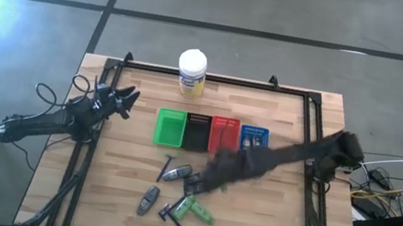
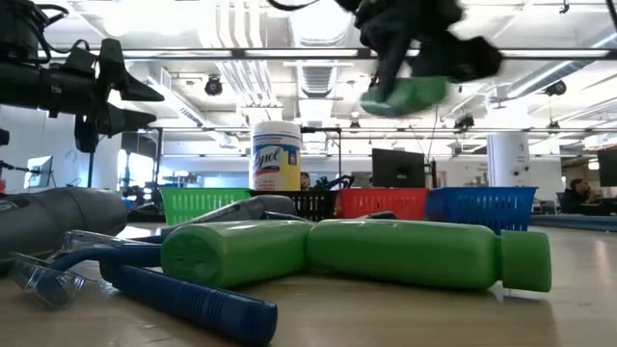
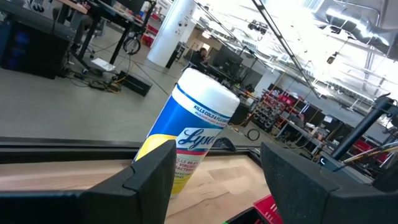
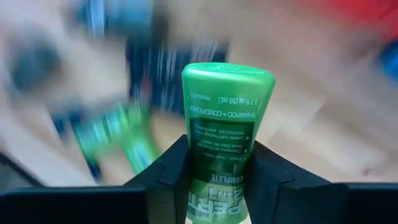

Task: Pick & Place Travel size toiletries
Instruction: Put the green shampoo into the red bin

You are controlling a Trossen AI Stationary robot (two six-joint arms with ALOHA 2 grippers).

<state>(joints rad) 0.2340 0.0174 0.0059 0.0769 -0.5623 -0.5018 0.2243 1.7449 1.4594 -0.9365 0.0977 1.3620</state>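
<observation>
My right gripper (image 1: 212,172) hangs over the middle of the table, above the pile of toiletries, shut on a bright green bottle (image 4: 227,118). The low view shows that bottle (image 2: 410,94) high in the air. On the wood near the front edge lie grey oval tubes (image 1: 177,173) (image 1: 147,200), two more green bottles (image 1: 195,210) (image 2: 415,253) and thin razors (image 1: 166,165) (image 1: 172,216). My left gripper (image 1: 118,99) waits open near the table's left edge; the yellow jar (image 3: 193,137) shows beyond its fingers. My right gripper pinches the green bottle between its two fingers (image 4: 168,177) on the labelled body (image 4: 221,162). The bottle's wide end (image 4: 227,71) sticks out past the fingertips. The bottle is lifted clear of the table and lies tilted below the gripper in the low view.
Green (image 1: 169,127), black (image 1: 196,131), red (image 1: 223,133) and blue (image 1: 254,137) mesh baskets stand in a row across the table's middle. The white-lidded yellow jar (image 1: 191,73) stands at the far edge. A black frame (image 1: 215,78) runs along the table's far and side edges.
</observation>
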